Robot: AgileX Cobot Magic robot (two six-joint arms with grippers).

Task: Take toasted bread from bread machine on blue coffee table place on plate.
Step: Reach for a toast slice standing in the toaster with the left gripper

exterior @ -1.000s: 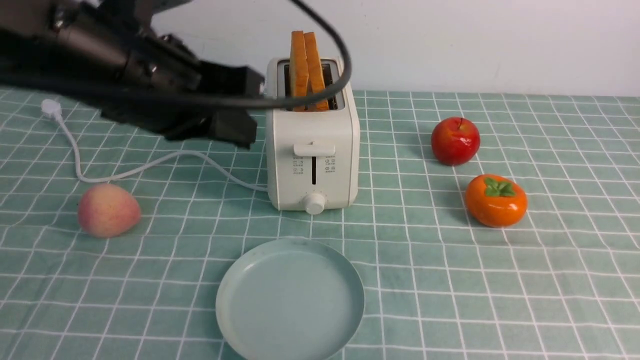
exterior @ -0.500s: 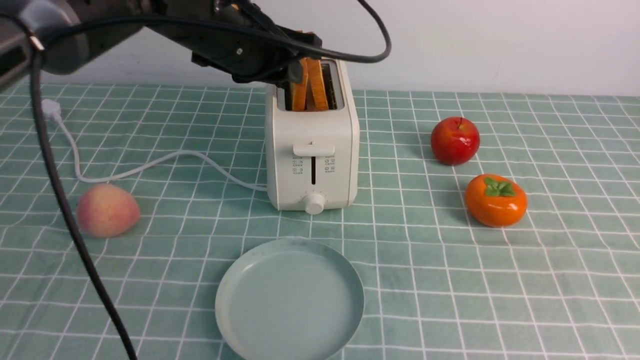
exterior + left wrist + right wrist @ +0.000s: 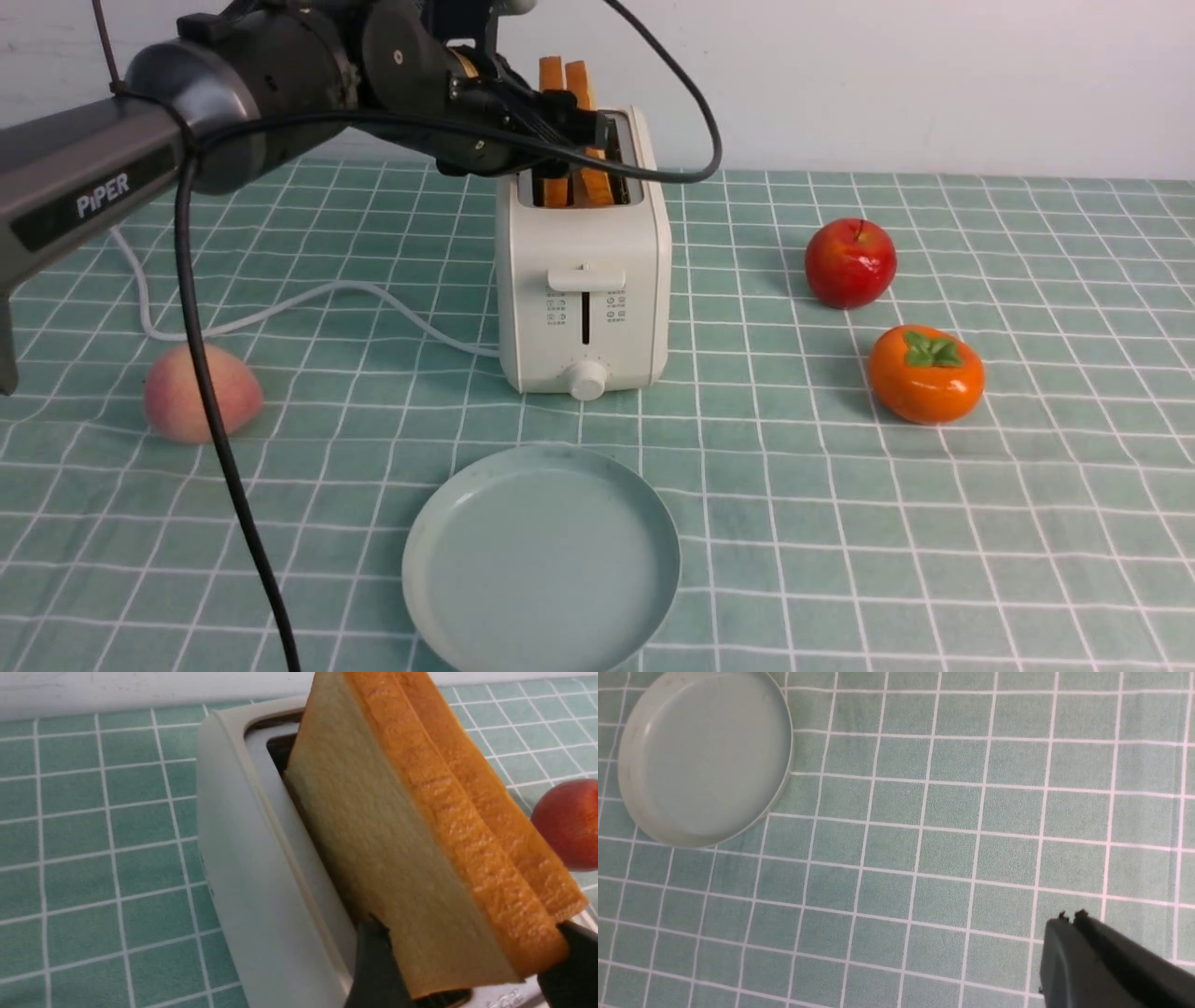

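The plate (image 3: 541,560) is bare — both pieces of toast (image 3: 579,79) stand in the toaster (image 3: 583,280) on the counter (image 3: 934,513), the left tool (image 3: 469,956) spread wide around them, the right tool (image 3: 1071,915) pinched closed on nothing — so grabbing, lifting and placing are all to come.

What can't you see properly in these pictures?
Toasted bread: lower halves hidden inside the bread machine, front view.
Left hand: mostly below the left wrist view's edge; whether it touches the bread is unclear.
Right hand: only its tip shows, right wrist view's corner.
Printed icons: too small, front view.
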